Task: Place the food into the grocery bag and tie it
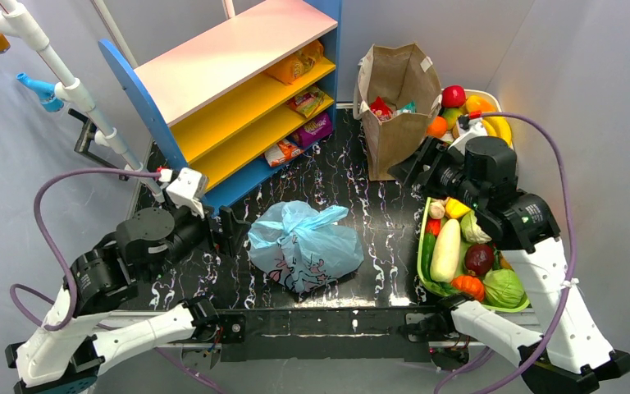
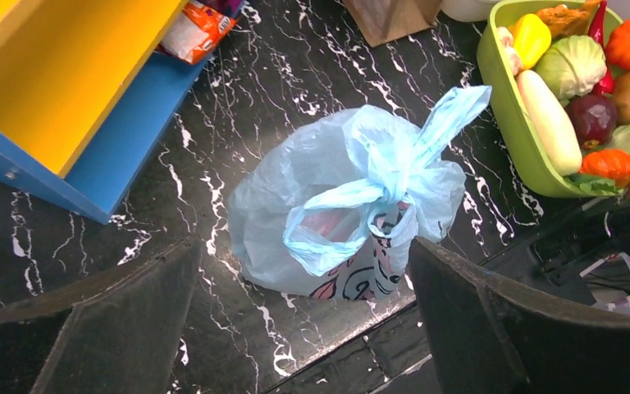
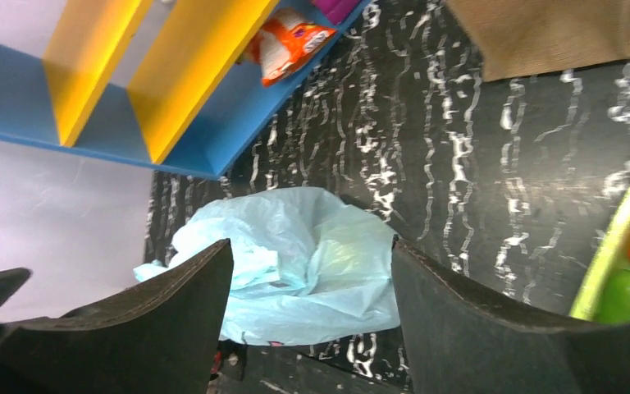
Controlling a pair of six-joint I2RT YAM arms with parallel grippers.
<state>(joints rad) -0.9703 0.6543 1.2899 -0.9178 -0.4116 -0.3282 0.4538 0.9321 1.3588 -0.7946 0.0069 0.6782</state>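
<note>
Left end effector (image 2: 303, 267) is high up and off to the left, fingers (image 2: 131, 320) spread wide with nothing between them, hanging above the grocery bag (image 2: 336, 205) and not touching it. Right end effector (image 3: 312, 254) is the same: spread, empty, looking down on the bag from the other side.

The bag sits mid-worktop (image 1: 353, 176) near the front edge, between the two arms. It is in front of the shelf (image 1: 238, 98) and clear of the green tray (image 1: 423, 271) of vegetables. The brown paper bag (image 1: 398, 98) stands further back.

Handles are crossed into a knot (image 2: 394, 176) on top. One tail (image 2: 451, 111) sticks out toward the tray and a loop (image 2: 328, 222) droops on the near side. Something reddish shows through the film, probably the food, but I can't make out individual packets. Can't tell how tight the knot is.

Handling, my read:
- thin film, soft and slippery, slumps under its own weight
- load looks light, and the foil packets will shift inside
- a pinch on the body would likely slide or stretch the film
- best hold is the knot or the twisted tail just above it — bunched material, more to bite on
- to cinch it, one end effector per tail, pulling apart
</note>
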